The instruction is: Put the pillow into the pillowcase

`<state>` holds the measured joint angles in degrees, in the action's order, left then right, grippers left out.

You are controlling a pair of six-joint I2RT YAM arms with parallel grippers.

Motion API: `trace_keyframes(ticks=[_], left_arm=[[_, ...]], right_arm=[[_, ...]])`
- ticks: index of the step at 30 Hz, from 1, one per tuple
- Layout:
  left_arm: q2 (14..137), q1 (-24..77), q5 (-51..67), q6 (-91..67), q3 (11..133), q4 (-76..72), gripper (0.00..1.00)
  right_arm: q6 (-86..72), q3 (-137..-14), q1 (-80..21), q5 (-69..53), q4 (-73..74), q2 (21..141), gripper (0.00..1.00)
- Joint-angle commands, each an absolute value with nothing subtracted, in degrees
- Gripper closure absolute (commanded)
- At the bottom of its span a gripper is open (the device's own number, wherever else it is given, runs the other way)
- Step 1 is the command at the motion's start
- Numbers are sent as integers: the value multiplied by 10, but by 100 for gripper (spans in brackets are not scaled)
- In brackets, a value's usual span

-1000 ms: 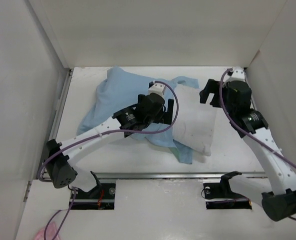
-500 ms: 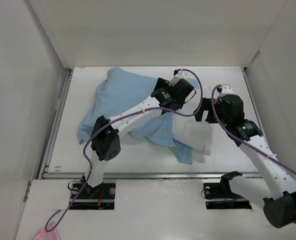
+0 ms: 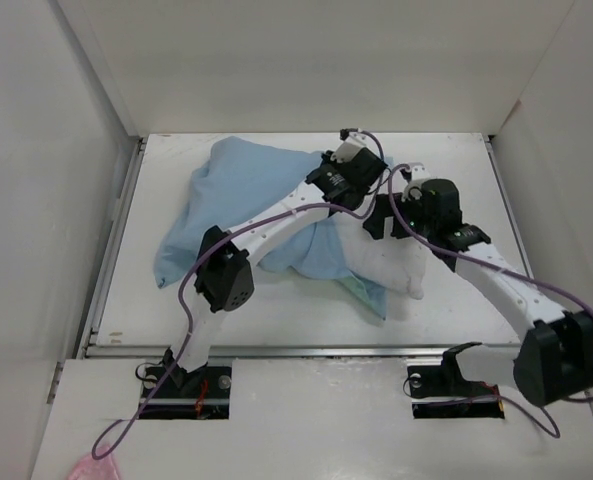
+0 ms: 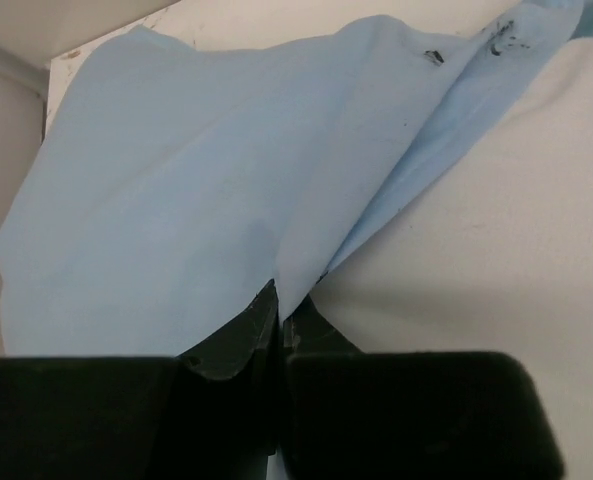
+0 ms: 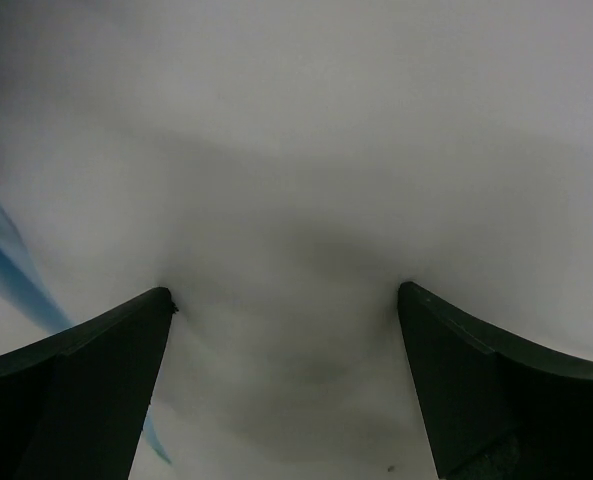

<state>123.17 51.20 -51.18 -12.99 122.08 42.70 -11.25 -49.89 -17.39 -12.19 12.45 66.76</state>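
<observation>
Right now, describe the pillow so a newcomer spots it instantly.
On the white table, look just right of centre. The pillow is the plump white cushion there, one side overlapped by the pillowcase. Unlike that thin, crumpled light-blue cloth, it is thick and plain white.

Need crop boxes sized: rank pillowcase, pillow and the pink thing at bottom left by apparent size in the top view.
1. pillowcase
2. pillow, only partly visible
3. pink thing, cut by the frame edge
</observation>
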Motion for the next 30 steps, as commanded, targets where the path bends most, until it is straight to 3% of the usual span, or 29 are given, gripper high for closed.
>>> trace_keyframes(ticks=[1, 2, 3, 4, 5, 7, 8, 12, 13, 15, 16, 21, 24, 27, 30], left_arm=[[1176, 507, -510, -101, 1226, 407, 100], [1169, 507, -453, -89, 1226, 398, 100], [1160, 507, -426, -82, 1217, 386, 100], [1137, 513, -400, -74, 1209, 369, 100], [1124, 513, -376, -63, 1201, 334, 100], [1095, 529, -310, -32, 1187, 304, 100], [1090, 542, -282, -20, 1187, 296, 100], [1091, 555, -164, -20, 1246, 301, 100], [1091, 561, -133, -20, 1264, 301, 100], [1098, 561, -127, -20, 1279, 307, 100], [1104, 561, -127, -20, 1293, 307, 100], [1126, 561, -77, -38, 1338, 323, 100], [1115, 561, -38, -57, 1338, 329, 100], [1077, 572, 17, -75, 1278, 317, 100], [1039, 577, -19, -85, 1204, 307, 100]], right_arm=[[-91, -530, -179, -176, 23, 746, 0], [-83, -530, -179, -200, -8, 800, 2], [-77, -540, -179, -218, -24, 828, 11], [-77, -540, -179, -230, -42, 855, 29], [-77, -547, -179, -260, -64, 880, 99], [-111, -535, -179, -310, -174, 922, 100], [-128, -530, -179, -390, -217, 927, 100], [-309, -491, -186, -517, -558, 933, 100], [-390, -486, -195, -526, -699, 946, 100], [-471, -470, -222, -550, -846, 966, 100], [-510, -465, -235, -559, -1005, 993, 100], [-548, -533, -330, -556, -1029, 1105, 100], [-548, -540, -337, -499, -1039, 1155, 100], [-542, -571, -343, -469, -1039, 1194, 100], [-536, -571, -352, -454, -1039, 1179, 100]])
